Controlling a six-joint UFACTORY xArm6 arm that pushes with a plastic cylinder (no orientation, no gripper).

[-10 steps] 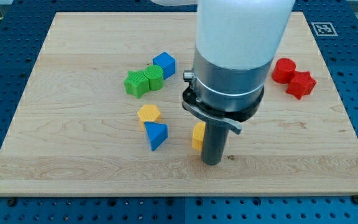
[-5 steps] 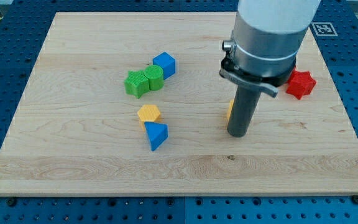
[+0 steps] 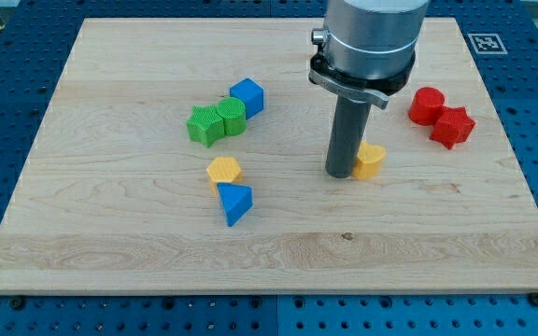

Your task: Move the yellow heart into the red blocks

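The yellow heart (image 3: 371, 161) lies right of the board's middle. My tip (image 3: 340, 174) stands on the board touching the heart's left side. Two red blocks sit at the view's right: a round-lobed red block (image 3: 426, 105) and a red star (image 3: 452, 127) touching it lower right. The heart is apart from them, to their lower left.
A green star (image 3: 205, 124), a green block (image 3: 232, 117) and a blue cube (image 3: 247, 96) form a row left of centre. A yellow hexagon (image 3: 223, 171) and a blue triangle (image 3: 234, 203) sit below them. The wooden board (image 3: 110, 252) lies on a blue pegged table.
My tip has moved up and to the right, then slightly back left. The yellow heart has gone with it from the board's lower middle toward the red blocks.
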